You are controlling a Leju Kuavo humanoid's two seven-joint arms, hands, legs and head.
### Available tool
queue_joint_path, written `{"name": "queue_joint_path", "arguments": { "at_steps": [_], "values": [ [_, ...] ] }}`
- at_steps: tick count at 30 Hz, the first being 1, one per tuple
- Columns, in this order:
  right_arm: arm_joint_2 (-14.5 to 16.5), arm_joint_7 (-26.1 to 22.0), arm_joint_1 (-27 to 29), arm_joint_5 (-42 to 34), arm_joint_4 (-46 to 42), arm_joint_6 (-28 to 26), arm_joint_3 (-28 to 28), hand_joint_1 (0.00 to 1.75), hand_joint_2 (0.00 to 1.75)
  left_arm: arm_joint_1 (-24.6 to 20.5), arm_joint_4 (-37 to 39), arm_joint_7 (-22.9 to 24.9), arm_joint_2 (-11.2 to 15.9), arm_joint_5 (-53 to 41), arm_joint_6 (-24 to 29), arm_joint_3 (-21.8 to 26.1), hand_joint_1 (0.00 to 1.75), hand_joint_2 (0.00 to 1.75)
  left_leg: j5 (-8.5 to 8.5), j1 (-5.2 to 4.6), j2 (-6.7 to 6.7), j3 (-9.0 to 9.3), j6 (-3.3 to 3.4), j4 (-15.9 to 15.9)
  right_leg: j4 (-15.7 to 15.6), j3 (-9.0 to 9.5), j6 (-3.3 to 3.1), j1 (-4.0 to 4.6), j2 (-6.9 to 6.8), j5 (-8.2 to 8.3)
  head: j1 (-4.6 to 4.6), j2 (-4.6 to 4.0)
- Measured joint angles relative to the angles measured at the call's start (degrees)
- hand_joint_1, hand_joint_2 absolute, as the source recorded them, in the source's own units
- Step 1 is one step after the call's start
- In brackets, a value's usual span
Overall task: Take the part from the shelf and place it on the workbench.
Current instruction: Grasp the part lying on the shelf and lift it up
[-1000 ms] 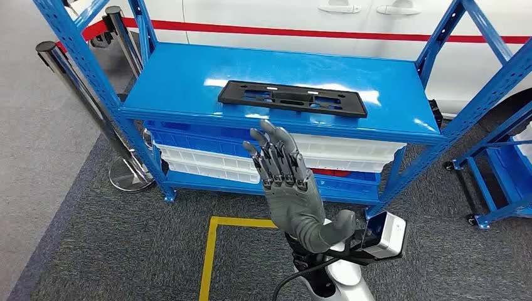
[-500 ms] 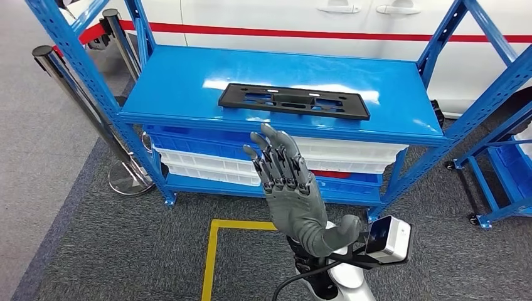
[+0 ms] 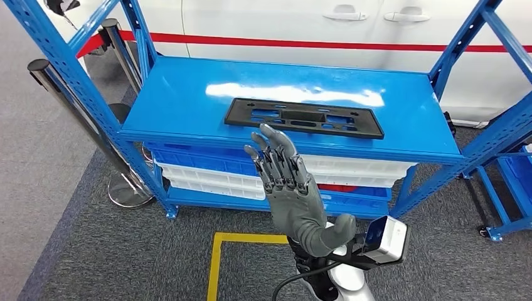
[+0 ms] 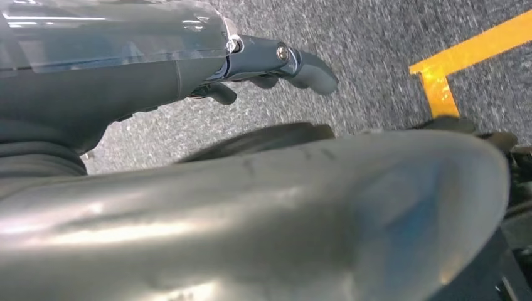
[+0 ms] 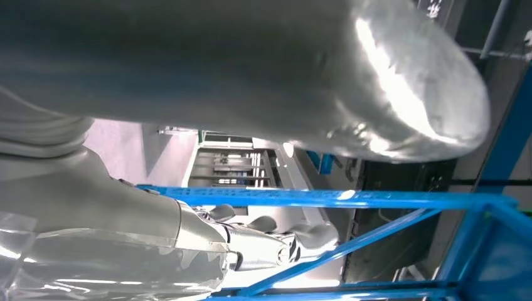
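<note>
Right hand raised in front of the body, palm flat, fingers stretched out and slightly apart, holding nothing, fingertips pointing up toward the front edge of the shelf but short of it and touching nothing. Left hand hanging low over grey carpet beside a yellow floor marking; probably holding nothing, though too little of it visible past the thumb to tell whether spread or curled. Beyond the raised hand, white and blue bins stacked on the lower level of the shelf. Above those, on the blue top level, the part: a flat black plate with cut-outs, lying long side across, near the front edge and roughly centred, untouched. Farther back, a white car behind a red barrier belt; off to one side, chrome barrier posts. By the look of it, the reach stage of the pick-up, with grasp, lift and carry to the workbench all yet to come. Next move, as judged: carry the right hand forward and up over the shelf edge, bring the fingers down onto the plate's near long side, and close thumb against fingers on that thin edge; a low, flat plate, so likely awkward to get fingers under.
</note>
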Motion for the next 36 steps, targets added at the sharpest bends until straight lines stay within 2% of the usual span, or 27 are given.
{"name": "queue_joint_path", "arguments": {
  "at_steps": [1, 2, 3, 5, 6, 7, 8, 9, 11, 12, 13, 15, 16, 17, 18, 19, 21, 22, 23, 24, 26, 27, 28, 31, 33, 34, 36],
  "values": [
    [0.01, 0.32, 0.00, -0.09, -0.01, -0.27, -0.01, 0.00, 0.00, 0.02, 0.00, -0.03, 0.03, 0.02, 0.05, 0.00, 0.00, 0.00, -0.45, 0.01, -0.05, 0.63, 0.46, -0.21, 2.40, -1.20, 0.29, -0.10, -0.05, 0.66, 0.01, 0.01],
    [0.01, 0.77, 0.01, -0.30, -0.02, -0.57, -0.03, 0.00, 0.00, 0.02, 0.00, -0.06, 0.05, 0.04, 0.10, 0.01, 0.00, 0.00, -0.89, 0.05, -0.09, 1.40, 0.82, -0.47, 5.58, -3.22, 0.49, -0.15, -0.11, 1.14, 0.05, 0.01],
    [0.01, 1.35, 0.07, -0.71, 0.01, -0.94, -0.13, 0.00, 0.00, 0.04, 0.00, -0.10, 0.07, 0.07, 0.17, 0.01, 0.00, 0.00, -1.44, 0.05, -0.11, 2.27, 1.07, -0.79, 9.43, -6.12, 0.62, -0.16, -0.17, 0.99, 0.08, 0.01],
    [0.01, 2.39, 0.25, -1.72, 0.15, -1.57, -0.49, 0.00, 0.00, 0.10, 0.00, -0.14, 0.07, 0.09, 0.28, 0.01, 0.00, 0.00, -2.77, 0.01, -0.29, 4.25, 1.25, -1.25, 15.39, -12.14, 0.65, -0.12, -0.18, -1.58, 0.10, 0.02],
    [0.01, 2.79, 0.34, -2.15, 0.25, -1.80, -0.68, 0.00, 0.00, 0.17, 0.01, -0.15, 0.07, 0.09, 0.33, 0.01, 0.00, 0.00, -3.57, -0.01, -0.44, 5.39, 1.25, -1.39, 16.72, -14.61, 0.58, -0.08, -0.17, -3.17, 0.10, 0.02],
    [0.01, 3.01, 0.39, -2.40, 0.31, -1.90, -0.80, 0.00, 0.00, 0.25, 0.02, -0.14, 0.08, 0.09, 0.36, 0.01, 0.00, 0.00, -4.43, -0.02, -0.61, 6.57, 1.22, -1.47, 16.26, -16.11, 0.42, 0.02, -0.17, -4.06, 0.10, 0.02],
    [0.01, 3.16, 0.39, -2.53, 0.34, -1.93, -0.86, 0.00, 0.00, 0.29, 0.03, -0.14, 0.07, 0.09, 0.39, 0.01, 0.00, 0.00, -5.31, -0.04, -0.75, 7.79, 1.19, -1.55, 14.47, -16.85, 0.14, 0.20, -0.17, -3.80, 0.11, 0.02],
    [0.01, 3.26, 0.40, -2.61, 0.35, -1.96, -0.90, 0.00, 0.00, 0.30, 0.04, -0.14, 0.07, 0.09, 0.40, 0.01, 0.00, 0.00, -6.25, -0.09, -0.83, 9.11, 1.16, -1.71, 11.35, -16.98, -0.40, 0.51, -0.17, -1.47, 0.11, 0.01],
    [0.01, 3.44, 0.49, -2.73, 0.46, -2.16, -1.08, 0.00, 0.00, 0.33, 0.15, -0.14, -0.11, 0.09, 0.43, -0.01, 0.00, 0.00, -8.04, -0.19, -1.05, 11.57, 0.94, -2.33, 4.17, -16.65, -1.85, 1.46, -0.04, 6.88, 0.10, 0.01],
    [0.02, 3.68, 0.54, -2.85, 0.54, -2.43, -1.21, 0.00, 0.00, 0.27, 0.21, -0.10, -0.22, 0.10, 0.44, -0.01, 0.00, 0.00, -8.84, -0.30, -1.13, 12.76, 0.71, -2.93, 1.67, -16.30, -2.47, 1.86, 0.20, 10.37, 0.11, 0.01],
    [0.08, 4.03, 0.55, -3.06, 0.62, -2.79, -1.36, 0.00, 0.00, 0.22, 0.28, -0.07, -0.32, 0.07, 0.45, -0.02, 0.00, 0.00, -9.08, -0.53, -1.24, 14.08, 0.48, -3.27, 0.17, -15.73, -2.77, 2.05, 0.48, 12.15, 0.10, 0.01],
    [0.40, 5.20, 0.39, -3.77, 0.71, -3.66, -1.52, 0.00, 0.00, 0.02, 0.30, 0.02, -0.31, 0.02, 0.51, -0.01, 0.00, 0.00, -8.01, -0.96, -1.21, 15.63, -0.04, -2.09, -0.81, -13.48, -2.85, 1.76, 0.96, 11.60, 0.06, 0.01],
    [0.58, 5.84, 0.27, -4.25, 0.76, -4.08, -1.55, 0.00, 0.00, -0.02, 0.31, 0.04, -0.23, -0.01, 0.52, -0.01, 0.00, 0.00, -7.03, -1.05, -1.09, 15.44, -0.30, 0.11, -1.22, -12.11, -2.88, 1.54, 0.98, 11.06, 0.01, 0.01],
    [0.74, 6.46, 0.16, -4.70, 0.81, -4.44, -1.56, 0.00, 0.00, -0.12, 0.31, 0.08, -0.17, -0.01, 0.51, -0.01, 0.00, 0.00, -6.54, -1.00, -0.95, 14.10, -0.59, 3.02, -1.37, -10.96, -3.04, 1.39, 0.95, 10.43, -0.05, 0.01],
    [0.81, 7.01, 0.10, -5.14, 0.88, -4.75, -1.57, 0.00, 0.00, -0.20, 0.31, 0.11, -0.11, 0.00, 0.48, 0.00, 0.00, 0.00, -6.96, -0.93, -0.81, 12.21, -0.88, 6.19, -1.46, -10.02, -3.26, 1.33, 0.87, 9.87, -0.06, 0.01],
    [0.83, 7.45, 0.07, -5.59, 1.00, -5.06, -1.58, 0.00, 0.00, -0.26, 0.31, 0.09, -0.08, 0.00, 0.41, 0.00, 0.00, 0.00, -8.52, -0.87, -0.71, 9.75, -1.15, 9.25, -1.44, -9.36, -3.45, 1.35, 0.79, 9.27, -0.09, 0.01],
    [0.84, 8.40, 0.08, -6.41, 1.28, -5.85, -1.59, 0.00, 0.00, -0.29, 0.31, -0.01, -0.03, 0.09, 0.11, 0.01, 0.00, 0.00, -13.66, -0.77, -0.66, 5.19, -1.54, 12.75, -1.40, -8.37, -3.72, 1.35, 0.82, 8.32, -0.09, 0.01],
    [0.84, 8.92, 0.10, -6.78, 1.46, -6.36, -1.59, 0.00, 0.00, -0.27, 0.31, -0.10, -0.01, 0.19, -0.08, 0.01, 0.00, 0.00, -15.64, -0.71, -0.64, 3.59, -1.66, 12.89, -1.34, -7.92, -3.75, 1.34, 0.91, 7.89, -0.10, 0.01],
    [0.85, 9.59, 0.11, -7.14, 1.64, -6.97, -1.59, 0.00, 0.00, -0.22, 0.31, -0.19, 0.03, 0.28, -0.26, 0.01, 0.00, 0.00, -15.76, -0.64, -0.61, 2.81, -1.71, 11.52, -1.26, -7.49, -3.73, 1.33, 1.04, 7.44, -0.11, 0.01],
    [0.87, 10.29, 0.12, -7.51, 1.84, -7.61, -1.59, 0.00, 0.00, -0.15, 0.31, -0.26, 0.07, 0.35, -0.37, 0.01, 0.00, 0.00, -13.94, -0.56, -0.59, 2.63, -1.70, 8.95, -1.13, -7.10, -3.63, 1.32, 1.15, 6.97, -0.11, 0.00],
    [0.97, 11.64, 0.11, -8.12, 2.20, -8.68, -1.59, 0.00, 0.00, 0.03, 0.31, -0.31, 0.13, 0.37, -0.40, 0.02, 0.00, 0.00, -6.95, -0.51, -0.46, 3.05, -1.36, 2.54, -0.71, -6.46, -3.25, 1.36, 1.25, 6.10, -0.10, 0.00],
    [1.03, 12.10, 0.09, -8.33, 2.35, -9.01, -1.59, 0.00, 0.00, 0.04, 0.32, -0.31, 0.15, 0.37, -0.40, 0.02, 0.00, 0.00, -4.41, -0.60, -0.40, 3.20, -1.00, 0.46, -0.49, -6.34, -2.99, 1.42, 1.25, 5.76, -0.14, 0.01],
    [1.08, 12.40, 0.08, -8.46, 2.48, -9.20, -1.59, 0.00, 0.00, 0.03, 0.32, -0.32, 0.16, 0.37, -0.39, 0.03, 0.00, 0.00, -2.75, -0.68, -0.35, 3.23, -0.56, -0.53, -0.32, -6.32, -2.69, 1.49, 1.24, 5.46, -0.13, 0.01],
    [1.17, 12.66, -0.03, -8.66, 2.64, -9.43, -1.59, 0.00, 0.00, 0.04, 0.33, -0.32, 0.14, 0.37, -0.37, 0.03, 0.00, 0.00, -1.61, -0.63, -0.33, 3.33, 0.59, -0.84, 0.02, -6.50, -1.92, 1.55, 1.06, 4.87, -0.13, 0.01],
    [1.24, 12.74, -0.19, -8.85, 2.66, -9.62, -1.59, 0.00, 0.00, -0.01, 0.33, -0.32, 0.11, 0.37, -0.37, 0.03, 0.00, 0.00, -1.45, -0.42, -0.24, 3.52, 1.12, -1.23, 2.39, -7.69, -1.18, 1.44, 0.62, 3.41, -0.02, 0.01],
    [1.26, 13.10, -0.24, -9.16, 2.69, -9.96, -1.59, 0.00, 0.00, -0.05, 0.33, -0.32, 0.10, 0.40, -0.37, 0.04, 0.00, 0.00, -1.49, -0.38, -0.18, 3.60, 1.32, -1.33, 5.32, -9.24, -0.76, 1.24, 0.39, 1.96, 0.04, 0.00],
    [1.28, 14.60, -0.31, -10.32, 2.94, -11.31, -1.59, 0.00, 0.00, -0.06, 0.33, -0.33, 0.12, 0.67, -0.42, 0.08, 0.00, 0.00, -1.80, -0.39, -0.13, 3.70, 1.59, -1.34, 13.27, -13.85, -0.13, 0.77, 0.25, -0.94, 0.10, 0.01]
  ]
}}
